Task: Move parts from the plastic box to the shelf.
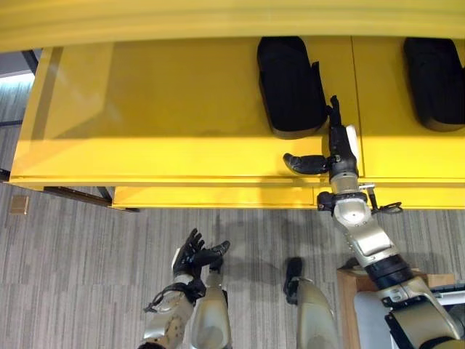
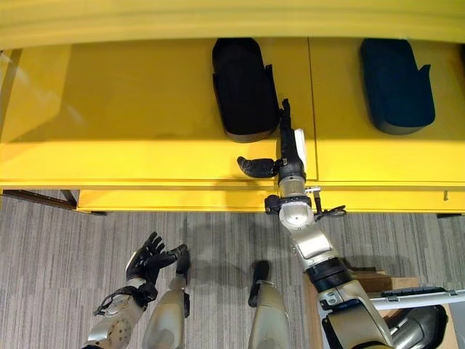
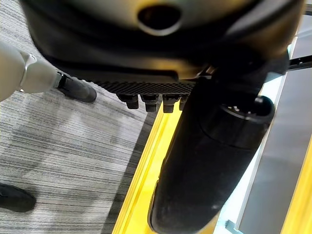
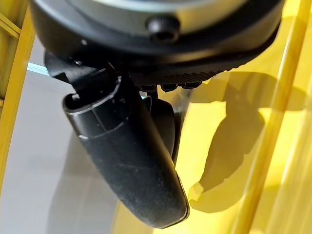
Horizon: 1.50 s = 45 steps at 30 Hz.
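Fingers [image 1: 195, 240] of the left hand [image 1: 190, 256] are loosely spread and empty, low at seven o'clock over the carpet floor [image 1: 73, 276], idle. Farther out, at one o'clock, the right hand [image 1: 336, 156] hovers over the yellow shelf [image 1: 145, 116], fingers straight, thumb splayed, holding nothing; its fingertips touch or nearly touch the near black part [image 1: 290, 83], probably nudging it into place. A second black part [image 1: 436, 80] rests at two o'clock.

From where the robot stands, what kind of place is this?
Probably a workshop or a parts store: a yellow shelf holds two black parts, above grey carpet, with the right hand open beside one part.
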Motion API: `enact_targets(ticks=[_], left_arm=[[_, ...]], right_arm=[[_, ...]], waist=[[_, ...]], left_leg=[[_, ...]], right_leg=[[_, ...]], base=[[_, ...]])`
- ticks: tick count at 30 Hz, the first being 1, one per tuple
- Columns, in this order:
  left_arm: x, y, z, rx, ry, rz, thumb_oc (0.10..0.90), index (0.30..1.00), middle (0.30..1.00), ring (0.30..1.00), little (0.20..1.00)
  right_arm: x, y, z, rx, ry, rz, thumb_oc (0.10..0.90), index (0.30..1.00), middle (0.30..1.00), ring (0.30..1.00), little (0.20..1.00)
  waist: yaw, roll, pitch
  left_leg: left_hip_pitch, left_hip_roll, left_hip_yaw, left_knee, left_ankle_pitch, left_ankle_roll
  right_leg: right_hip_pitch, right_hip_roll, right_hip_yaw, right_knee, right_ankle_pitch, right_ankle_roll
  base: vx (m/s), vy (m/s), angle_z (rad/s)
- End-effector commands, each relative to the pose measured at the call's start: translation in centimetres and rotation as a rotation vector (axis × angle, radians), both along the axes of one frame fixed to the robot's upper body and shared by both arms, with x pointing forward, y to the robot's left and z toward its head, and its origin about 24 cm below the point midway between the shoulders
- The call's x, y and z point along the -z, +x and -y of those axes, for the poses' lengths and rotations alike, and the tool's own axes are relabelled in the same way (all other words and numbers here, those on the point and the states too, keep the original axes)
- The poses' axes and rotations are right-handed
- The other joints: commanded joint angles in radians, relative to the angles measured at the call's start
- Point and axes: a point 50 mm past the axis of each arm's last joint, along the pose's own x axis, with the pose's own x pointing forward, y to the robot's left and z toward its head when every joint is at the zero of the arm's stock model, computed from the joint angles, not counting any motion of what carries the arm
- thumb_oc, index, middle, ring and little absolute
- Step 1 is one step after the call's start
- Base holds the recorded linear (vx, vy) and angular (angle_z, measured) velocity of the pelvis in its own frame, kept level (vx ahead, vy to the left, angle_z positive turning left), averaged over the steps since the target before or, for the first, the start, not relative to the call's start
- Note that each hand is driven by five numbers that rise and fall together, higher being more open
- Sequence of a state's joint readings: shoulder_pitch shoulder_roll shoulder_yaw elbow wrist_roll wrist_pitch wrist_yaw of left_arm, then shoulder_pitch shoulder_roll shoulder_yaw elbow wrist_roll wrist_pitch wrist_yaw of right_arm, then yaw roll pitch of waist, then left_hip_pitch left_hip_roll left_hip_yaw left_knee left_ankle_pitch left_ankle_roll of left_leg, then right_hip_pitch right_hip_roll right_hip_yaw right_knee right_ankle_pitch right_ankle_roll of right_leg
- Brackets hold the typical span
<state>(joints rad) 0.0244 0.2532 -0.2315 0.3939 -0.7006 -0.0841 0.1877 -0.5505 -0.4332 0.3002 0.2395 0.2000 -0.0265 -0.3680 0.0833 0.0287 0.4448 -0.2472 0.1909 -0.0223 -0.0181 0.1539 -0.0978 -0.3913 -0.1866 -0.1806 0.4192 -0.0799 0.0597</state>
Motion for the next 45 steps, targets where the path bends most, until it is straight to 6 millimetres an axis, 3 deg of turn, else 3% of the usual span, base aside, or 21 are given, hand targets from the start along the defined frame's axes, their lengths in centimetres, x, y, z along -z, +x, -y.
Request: enact_targets(ticks=[1,30,40,45], left_arm=[[-1.8,0.5,-1.0,0.006,0.041,0.098,0.900,1.000,1.000,1.000,1.000],[-2.0,0.6,-1.1,-0.015,0.040,0.099,0.900,1.000,1.000,1.000,1.000],[-2.0,0.4,-1.4,-0.044,0.045,0.094,0.900,1.000,1.000,1.000,1.000],[-2.2,0.6,-1.7,-0.077,0.071,0.105,0.900,1.000,1.000,1.000,1.000]], right_arm=[[-1.6,-0.8,-3.7,-0.176,0.086,0.081,0.900,1.000,1.000,1.000,1.000],[-2.1,-0.8,-5.4,-0.232,0.118,0.087,0.900,1.000,1.000,1.000,1.000],[-3.7,-1.3,-3.1,-0.082,0.066,0.202,0.900,1.000,1.000,1.000,1.000],[-6.5,-2.7,-0.6,0.165,-0.159,0.407,0.900,1.000,1.000,1.000,1.000]], waist=[[0.037,-0.062,-0.029],[0.053,-0.100,-0.049],[0.042,-0.107,-0.056],[0.024,-0.098,-0.062]], left_leg=[[0.111,0.042,-0.017,-0.059,-0.026,-0.004],[0.127,0.044,-0.018,-0.062,-0.039,0.004],[0.135,0.046,-0.013,-0.066,-0.043,0.005],[0.139,0.049,-0.009,-0.066,-0.047,0.005]], right_leg=[[0.063,-0.083,0.021,-0.099,0.159,0.068],[0.088,-0.080,0.016,-0.126,0.167,0.072],[0.094,-0.074,0.022,-0.132,0.165,0.073],[0.089,-0.067,0.029,-0.130,0.160,0.074]], base=[[0.00,0.000,0.00],[0.00,0.002,0.01],[0.00,0.000,0.00],[0.00,0.000,0.00]])
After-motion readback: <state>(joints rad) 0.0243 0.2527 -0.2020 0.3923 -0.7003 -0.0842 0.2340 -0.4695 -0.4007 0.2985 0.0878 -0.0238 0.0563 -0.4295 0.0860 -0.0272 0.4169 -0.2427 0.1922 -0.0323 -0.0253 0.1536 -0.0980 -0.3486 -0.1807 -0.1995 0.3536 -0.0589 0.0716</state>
